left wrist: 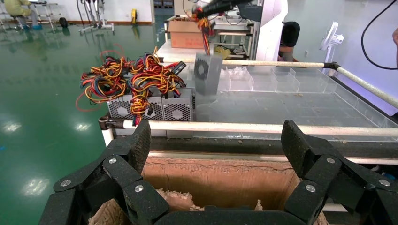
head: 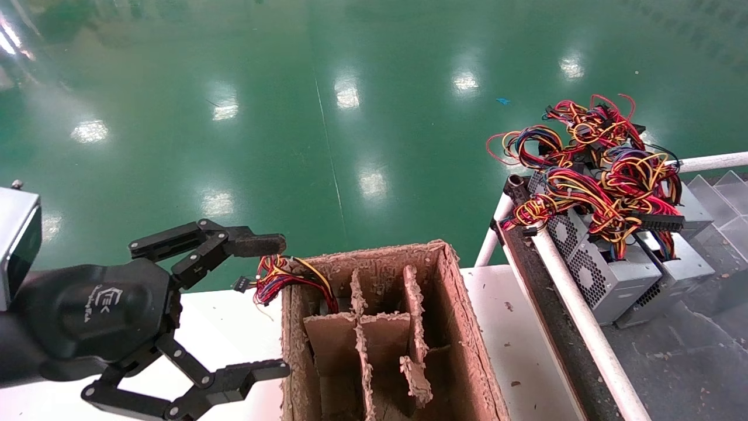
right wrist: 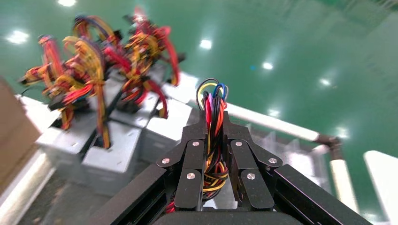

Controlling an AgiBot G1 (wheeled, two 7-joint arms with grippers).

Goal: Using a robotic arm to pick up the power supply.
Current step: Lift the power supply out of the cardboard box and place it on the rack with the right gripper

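Black linkage fingers of the left gripper [head: 281, 306] stand spread wide and hold nothing, high at the robot's left over the white table [head: 222, 316], just beside the cardboard box [head: 464, 333]. The box is split by ragged dividers, and a loose wire bundle [head: 279, 278] spills over its far left corner; I cannot tell what that bundle is attached to. Past the box, on the robot's right, a white rail [head: 575, 313] edges a tray where a group of grey supplies [head: 608, 278] stands on end with the wires tangled on top. The right gripper [right wrist: 214, 123] is out of the head view. Its own camera shows the fingers pressed together on a bunch of red, yellow, black and blue wires [right wrist: 213, 154]. From the left wrist it appears far off and high above the tray, and the power supply [left wrist: 207, 75] dangles from those wires. It is clear of the group, its long axis is close to vertical, and its fan grille faces the left arm. So the load hangs straight below the right gripper and touches nothing else, while the left gripper sits well apart, across the box and the rail. I judge the pick is largely done. Any carry toward the box would run leftward over the rail, and a supply held only by its wires would likely swing.
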